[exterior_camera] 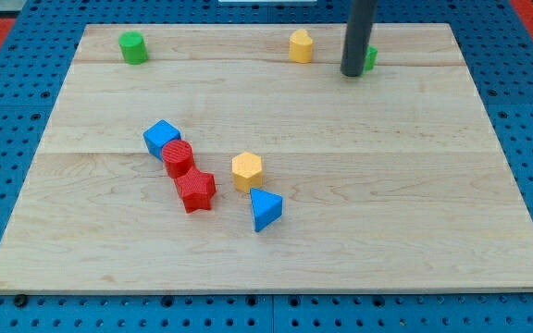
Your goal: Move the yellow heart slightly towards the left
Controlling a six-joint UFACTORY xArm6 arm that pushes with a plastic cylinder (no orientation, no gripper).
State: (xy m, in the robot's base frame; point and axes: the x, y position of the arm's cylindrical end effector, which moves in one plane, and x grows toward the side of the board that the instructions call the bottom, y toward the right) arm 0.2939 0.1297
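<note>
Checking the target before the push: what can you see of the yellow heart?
The yellow heart is a small, solid yellow block, seemingly plastic, sitting flat near the wooden board's top edge, centre-right. Its heart outline is hard to make out. Nothing touches it. My tip is to its right, apart, in front of a green block.

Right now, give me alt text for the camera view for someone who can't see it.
My tip rests near the wooden board's top edge, right of the yellow heart and hiding most of a green block. Mid-board cluster: blue cube, red cylinder, red star, yellow hexagon, blue triangle; green cylinder top left.
</note>
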